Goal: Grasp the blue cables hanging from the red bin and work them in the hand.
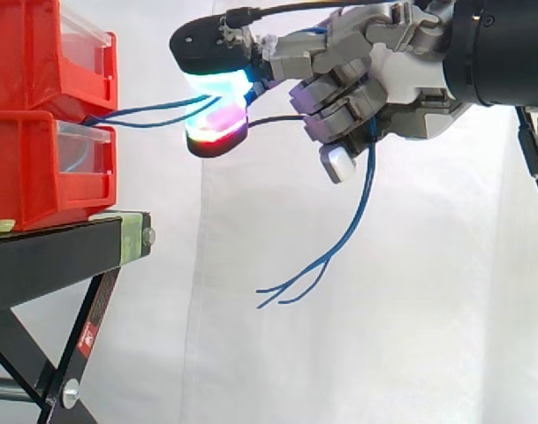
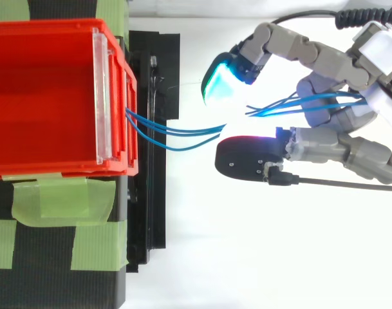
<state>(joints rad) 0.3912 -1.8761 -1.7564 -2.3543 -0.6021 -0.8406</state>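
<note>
While the blue cables (image 1: 371, 172) run from the red bin (image 2: 54, 27) on the left, the hand (image 1: 401, 79) pinches them tight between glowing pads (image 1: 215, 84). Loose ends hang below. Grabbing looks done; next the fingers probably need to roll them gently without letting go.

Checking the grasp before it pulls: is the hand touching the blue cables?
Touching. The side view shows the cables pinched between the hand's glowing pads, their ends dangling below its palm.

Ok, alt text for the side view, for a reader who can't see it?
The hand pinches the blue cables between its glowing fingertips. The cables run from the stacked red bins on a black stand, and their loose ends dangle below the hand.
</note>
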